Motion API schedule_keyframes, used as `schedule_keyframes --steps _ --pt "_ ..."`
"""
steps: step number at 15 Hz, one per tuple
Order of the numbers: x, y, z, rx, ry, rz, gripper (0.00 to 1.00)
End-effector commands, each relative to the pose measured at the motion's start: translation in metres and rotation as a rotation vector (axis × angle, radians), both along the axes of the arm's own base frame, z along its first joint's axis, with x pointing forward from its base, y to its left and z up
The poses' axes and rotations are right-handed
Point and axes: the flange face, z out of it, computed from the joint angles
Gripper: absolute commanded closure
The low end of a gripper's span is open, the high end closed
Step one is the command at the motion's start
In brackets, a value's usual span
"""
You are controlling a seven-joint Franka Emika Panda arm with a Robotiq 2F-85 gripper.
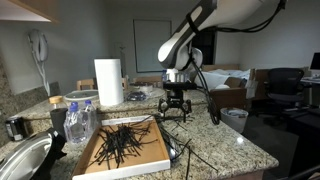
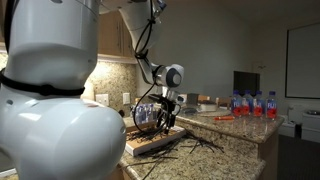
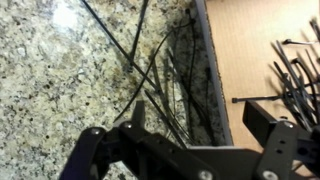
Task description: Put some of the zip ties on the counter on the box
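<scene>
In an exterior view, pincer hangs released and empty, box beside and below it; in an exterior view, it is likewise poised at the box edge; wrist view: zip ties lie on counter directly beneath, between the jaws, presumably aligned for grabbing.

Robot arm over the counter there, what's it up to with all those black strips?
The arm is set up to move black zip ties from the granite counter onto a flat cardboard box. Right now its end effector hangs open and empty above the loose zip ties lying on the counter beside the box edge. A pile of ties already lies on the box.
</scene>
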Motion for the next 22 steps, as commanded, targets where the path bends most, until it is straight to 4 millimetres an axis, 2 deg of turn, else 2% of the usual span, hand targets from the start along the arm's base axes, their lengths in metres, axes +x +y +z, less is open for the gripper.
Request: schedule_keyframes --steps 1,8,11,17,20,21,22 --pt "-0.008 -0.015 -0.025 0.020 0.005 0.040 0.00" --pt "0.002 -0.018 -0.077 0.005 0.057 0.031 0.00" --pt "0.012 -0.017 -0.097 -0.017 0.027 0.015 0.00" --pt "0.030 -0.012 -0.104 -0.001 -0.091 0.002 0.00" --pt "0.031 -0.008 -0.109 -0.013 -0.106 0.011 0.00" --pt "0.031 -0.007 -0.112 -0.014 -0.103 0.013 0.25" --pt "0.030 -0.007 -0.114 -0.015 -0.097 0.014 0.26"
